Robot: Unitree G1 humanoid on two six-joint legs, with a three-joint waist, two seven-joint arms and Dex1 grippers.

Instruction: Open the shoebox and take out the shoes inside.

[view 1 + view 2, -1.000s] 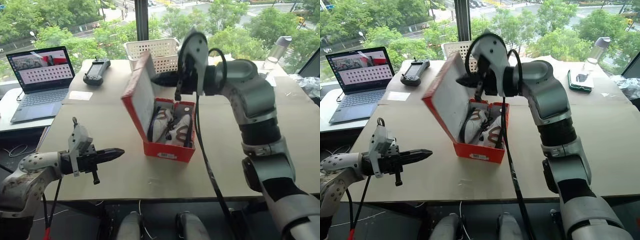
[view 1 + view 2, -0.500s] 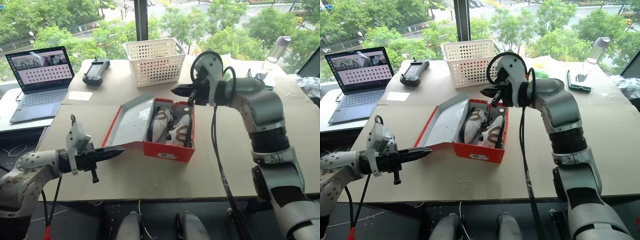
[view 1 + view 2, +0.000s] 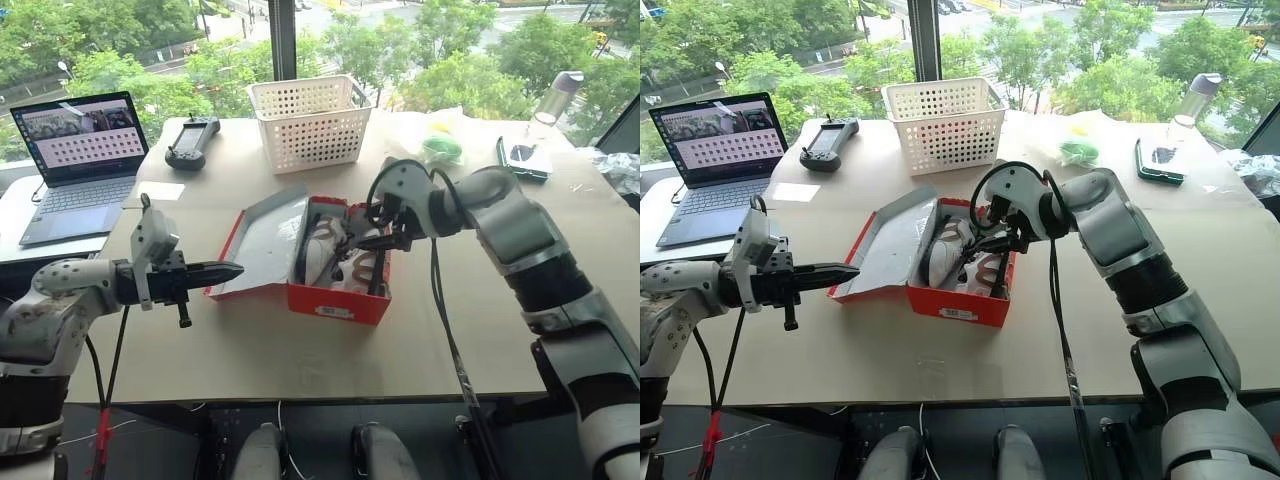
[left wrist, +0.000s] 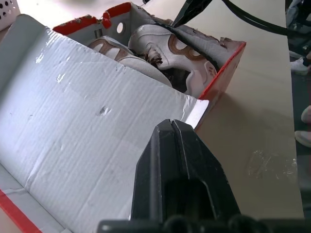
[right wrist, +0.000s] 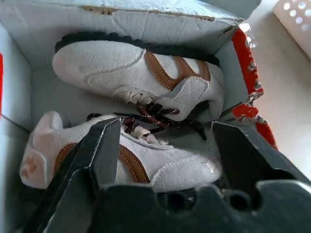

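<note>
The shoebox (image 3: pixel 335 262) sits open mid-surface (image 3: pixel 480 330), its lid (image 3: pixel 262 243) folded flat toward the robot's left, with the shoes (image 5: pixel 141 85) lying side by side inside. The right gripper (image 5: pixel 165 145) hangs over them with its jaws spread wide, straddling the nearer shoe. The left gripper (image 3: pixel 228 270), jaws together, points at the lid's free edge without clearly pinning it. The likely trouble is in the grasp: the shoes are packed close and their laces (image 5: pixel 160 114) tangle between them, so closing could snag both or pinch only a lace, and the shoe might slip. Since nothing firmly holds the light box, a lift could drag it along or tip it.
</note>
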